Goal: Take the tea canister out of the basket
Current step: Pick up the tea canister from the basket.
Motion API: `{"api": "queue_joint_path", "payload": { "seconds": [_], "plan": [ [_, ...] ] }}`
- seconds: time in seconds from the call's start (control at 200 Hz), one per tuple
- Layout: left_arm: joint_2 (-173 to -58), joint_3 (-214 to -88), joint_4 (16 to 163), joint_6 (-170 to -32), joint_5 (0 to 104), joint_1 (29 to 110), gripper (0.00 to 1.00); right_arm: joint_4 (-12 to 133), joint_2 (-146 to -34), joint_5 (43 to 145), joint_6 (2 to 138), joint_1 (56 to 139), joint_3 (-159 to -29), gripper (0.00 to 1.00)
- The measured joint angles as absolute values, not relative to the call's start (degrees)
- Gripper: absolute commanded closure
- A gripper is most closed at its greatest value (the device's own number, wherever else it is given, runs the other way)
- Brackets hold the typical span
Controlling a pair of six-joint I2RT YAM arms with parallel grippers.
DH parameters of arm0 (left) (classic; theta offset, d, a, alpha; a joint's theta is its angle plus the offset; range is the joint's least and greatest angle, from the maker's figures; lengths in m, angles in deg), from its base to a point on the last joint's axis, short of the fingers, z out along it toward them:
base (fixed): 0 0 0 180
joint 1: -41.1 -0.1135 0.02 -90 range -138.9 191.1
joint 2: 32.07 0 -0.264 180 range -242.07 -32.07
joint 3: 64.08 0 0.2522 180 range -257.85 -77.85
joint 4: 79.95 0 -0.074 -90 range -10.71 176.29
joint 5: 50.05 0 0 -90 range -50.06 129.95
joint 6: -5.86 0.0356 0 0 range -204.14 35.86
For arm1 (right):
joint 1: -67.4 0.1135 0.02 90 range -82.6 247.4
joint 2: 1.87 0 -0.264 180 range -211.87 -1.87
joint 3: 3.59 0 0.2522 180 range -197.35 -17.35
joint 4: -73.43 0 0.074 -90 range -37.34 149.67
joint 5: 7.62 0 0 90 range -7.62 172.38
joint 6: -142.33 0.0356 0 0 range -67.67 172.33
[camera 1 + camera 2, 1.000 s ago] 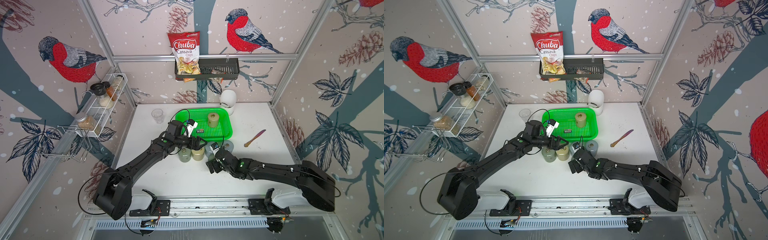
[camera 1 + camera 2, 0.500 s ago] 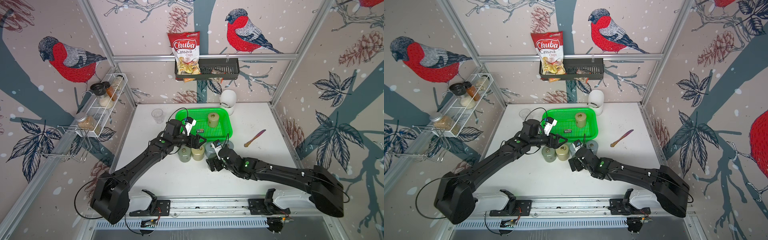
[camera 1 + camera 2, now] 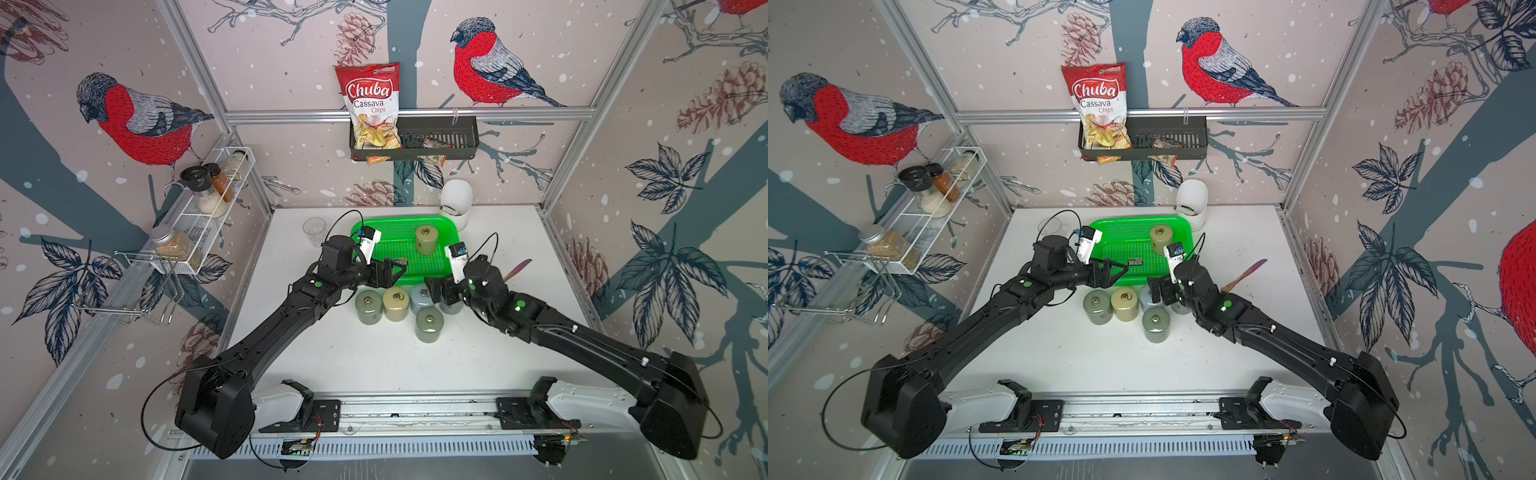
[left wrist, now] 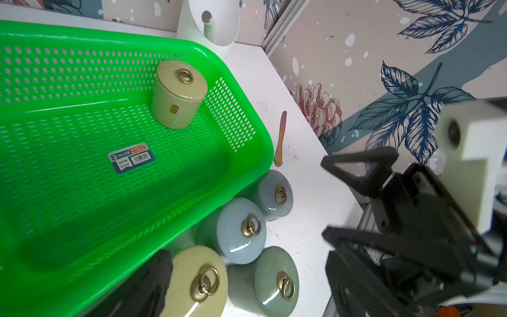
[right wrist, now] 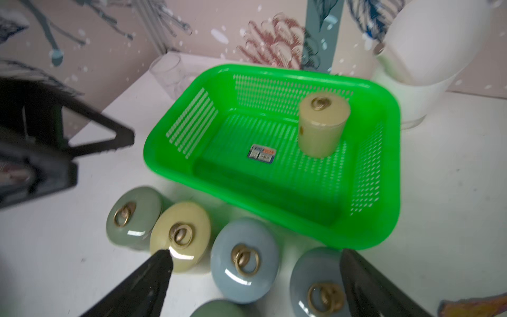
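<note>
Black left gripper (image 3: 390, 272) sits left of centre in both top views, at the near left edge of the bright green basket (image 3: 397, 251). It has hold of nothing I can see, and its jaws are parted wide. Right of it, the beige tea canister (image 3: 426, 240) stands upright inside the basket, toward the far right corner, while five more canisters (image 3: 395, 304) cluster on the white table (image 3: 374, 365) just in front of the basket. Further right, the right gripper (image 3: 436, 291) hovers above the right end of that cluster, jaws spread wide and empty.
</note>
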State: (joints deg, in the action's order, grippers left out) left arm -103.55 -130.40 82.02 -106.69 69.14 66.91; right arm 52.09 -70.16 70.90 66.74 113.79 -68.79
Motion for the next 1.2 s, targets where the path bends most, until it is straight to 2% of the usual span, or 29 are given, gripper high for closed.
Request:
{"api": "queue_joint_path", "payload": {
  "seconds": [0.17,0.46,0.785,1.201],
  "plan": [
    [-104.38,-131.45,84.07,-109.33,68.35,65.03,0.08,47.06,-80.59,73.04,65.06,106.69,-83.02,0.0],
    [-107.49,-133.66,84.77,-111.17,68.3,63.72,0.08,38.3,-101.24,74.31,64.25,101.86,-101.88,0.0],
    [-109.89,-134.07,85.95,-111.24,68.5,63.43,0.08,35.28,-116.37,75.4,64.25,100.57,-114.43,0.0],
    [-111.18,-134.27,86.0,-111.04,68.94,63.28,0.08,34.96,-125.92,75.4,64.27,98.62,-121.75,0.0]
  ]
}}
